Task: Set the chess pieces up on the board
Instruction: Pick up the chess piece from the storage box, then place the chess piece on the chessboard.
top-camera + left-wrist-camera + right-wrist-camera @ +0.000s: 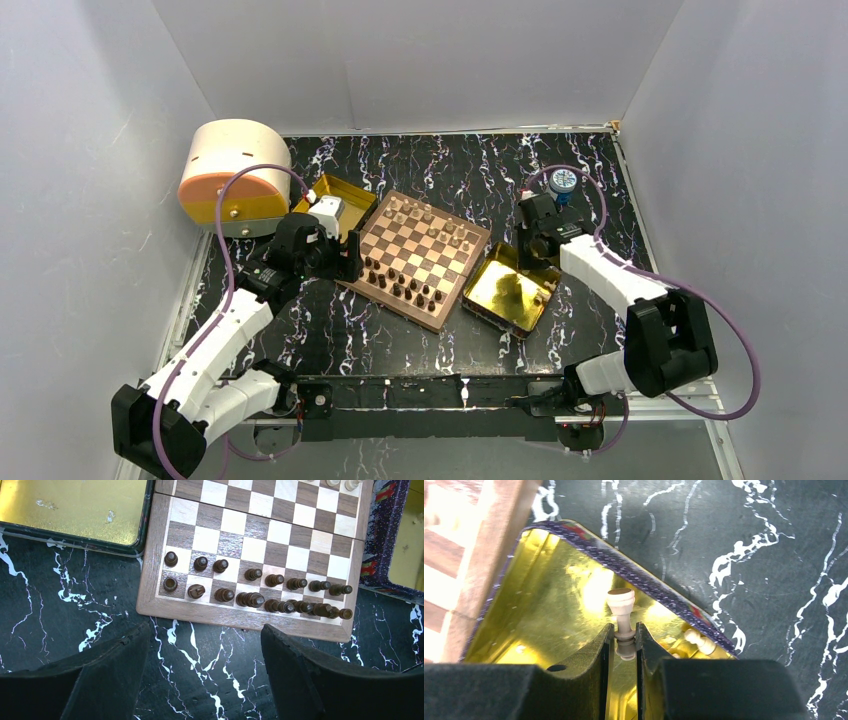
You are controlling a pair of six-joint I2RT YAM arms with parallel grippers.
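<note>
While both arms reach out over the black marbled table [330,340], top view: the board [420,255] lies between the left claw [352,258] and the right claw [535,265]. Dark pieces [400,285] line the board edge just ahead of the left claw. Light pieces [430,218] stand along the edge farthest from it. Right claw is above a gold tray [490,300] that touches the board's corner. A second gold tray [350,195] sits just beyond the left claw.

Left wrist view: left claw [202,640] is spread wide, with nothing between its fingers [280,650], and hangs over bare table. The board's rim [148,565] is just ahead of the fingertips. Two rows of dark pieces [252,574] stand nearest the claw, some overlapping in view on the right.

Right wrist view: right claw [624,635] is clamped on one light piece [620,602]. Its stem is pinched between the fingers and its flat base points away from the claw. The claw sits over the gold tray floor near the patterned tray wall [644,575]. Another light piece [699,641] lies to the claw's right against that wall. The board corner [499,550] is ahead and to the left.
</note>
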